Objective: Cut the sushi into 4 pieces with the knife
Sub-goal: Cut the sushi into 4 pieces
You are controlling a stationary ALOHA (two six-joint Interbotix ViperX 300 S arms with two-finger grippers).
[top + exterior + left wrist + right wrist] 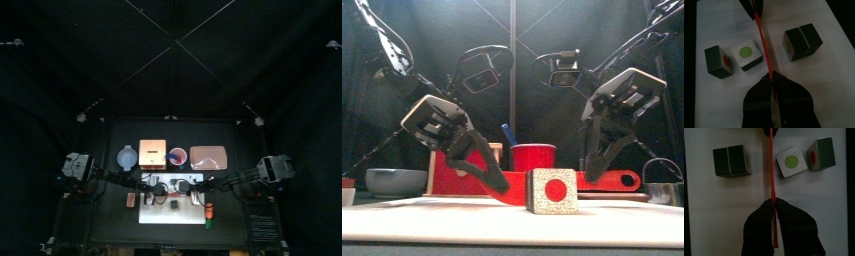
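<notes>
A red toy knife (761, 40) stretches between my two grippers over the white cutting board (817, 80). My left gripper (771, 80) is shut on one end and my right gripper (773, 203) on the other. To one side of the blade lies a dark green double block of sushi (804, 42). On the other side are two single pieces: one with a green centre facing up (745, 54), one with a red centre (719, 61). From the front, the double block's red-centred end shows in front of the knife (616, 180).
Along the back stand a blue-grey bowl (393, 180), the wooden box with its red drawer front (456, 175), a red cup (533, 157) holding a blue knife (508, 133), and a pink tray (209, 157). A small metal pot (663, 185) sits far right.
</notes>
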